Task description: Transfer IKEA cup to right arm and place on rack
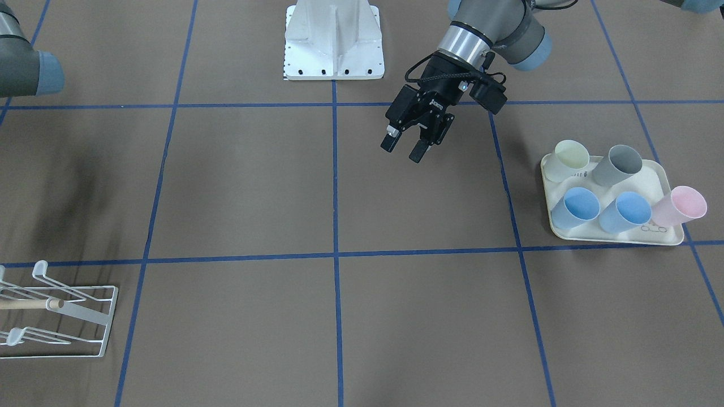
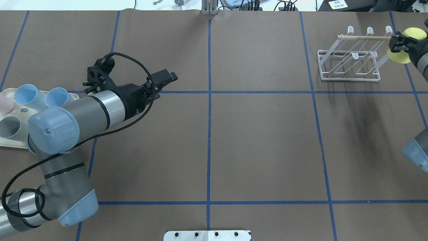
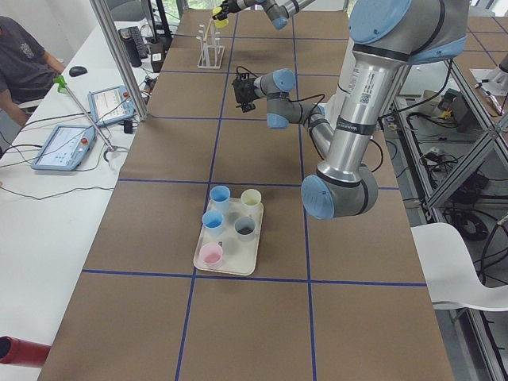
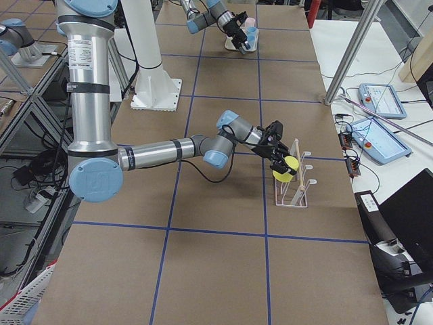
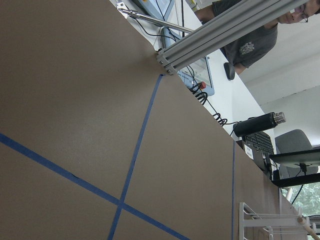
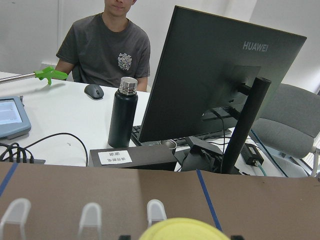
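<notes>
**Yellow cup [image 6: 182, 229] at the rack [image 2: 351, 80], not yet hung**

You have the right fingers [image 2: 398, 47] pinching the cup beside the dowel [image 2: 364, 37] end, probably lining its mouth up with a prong [image 2: 368, 30]. Left fingers [image 1: 419, 151] hang spread and empty over the counter [image 1: 254, 186], well apart from the rack. Five spare cups [image 1: 582, 204] wait on the tray [image 1: 616, 238]. Watch the dowel and neighbouring prongs: either could catch the rim.

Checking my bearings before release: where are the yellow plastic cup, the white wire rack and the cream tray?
Yellow plastic cup [image 2: 414, 33]: overhead view, its upper visible part.
White wire rack [image 2: 364, 37]: overhead view, its wooden dowel.
Cream rectangular tray [image 1: 622, 237]: front-facing view, its near rim.
</notes>
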Controlling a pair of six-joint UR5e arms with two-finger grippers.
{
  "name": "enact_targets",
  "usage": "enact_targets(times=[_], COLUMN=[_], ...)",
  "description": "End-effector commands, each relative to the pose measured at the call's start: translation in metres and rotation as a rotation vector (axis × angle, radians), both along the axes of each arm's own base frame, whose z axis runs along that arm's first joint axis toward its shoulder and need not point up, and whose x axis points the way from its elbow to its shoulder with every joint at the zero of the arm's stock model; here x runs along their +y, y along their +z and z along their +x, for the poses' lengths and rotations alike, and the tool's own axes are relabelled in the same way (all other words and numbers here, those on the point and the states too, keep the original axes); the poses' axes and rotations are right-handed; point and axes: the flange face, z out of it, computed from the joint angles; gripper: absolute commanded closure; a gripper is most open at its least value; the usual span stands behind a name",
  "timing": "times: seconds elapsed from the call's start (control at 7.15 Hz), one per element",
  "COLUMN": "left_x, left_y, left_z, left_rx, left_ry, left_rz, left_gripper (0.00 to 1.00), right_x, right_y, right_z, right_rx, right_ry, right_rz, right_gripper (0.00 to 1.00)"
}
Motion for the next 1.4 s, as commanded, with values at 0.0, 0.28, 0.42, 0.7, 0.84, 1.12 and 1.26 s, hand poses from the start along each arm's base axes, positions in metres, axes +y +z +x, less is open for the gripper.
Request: enact_targets(times=[0.0, 0.28, 0.42, 0.7, 0.84, 1.12, 1.26], left_x=[0.001, 0.001, 0.001, 0.001, 0.002, 0.002, 0.002], left_y=[0.000, 0.002, 0.003, 0.003, 0.003, 0.004, 0.004], left_z=[0.001, 0.004, 0.004, 0.005, 0.006, 0.005, 0.006], left_rx=[-0.001, -0.005, -0.006, -0.005, -0.005, -0.007, -0.008], left_ry=[0.001, 0.004, 0.004, 0.005, 0.005, 0.005, 0.005], left_rz=[0.000, -0.003, -0.003, -0.005, -0.004, -0.005, -0.006], left_gripper=[0.00, 0.00, 0.00, 0.00, 0.00, 0.00, 0.00], right_x=[-0.008, -0.013, -0.013, -0.013, -0.014, -0.014, -0.014], right_y=[0.004, 0.006, 0.007, 0.010, 0.019, 0.022, 0.024], right_z=[-0.006, -0.009, -0.010, -0.009, -0.010, -0.010, -0.010], right_rx=[0.002, 0.005, 0.004, 0.010, 0.016, 0.019, 0.022], right_ry=[-0.003, -0.003, -0.002, 0.000, 0.001, 0.001, 0.001], right_rz=[-0.007, -0.011, -0.012, -0.016, -0.026, -0.030, -0.035], right_gripper=[1.00, 1.00, 1.00, 1.00, 1.00, 1.00, 0.93])
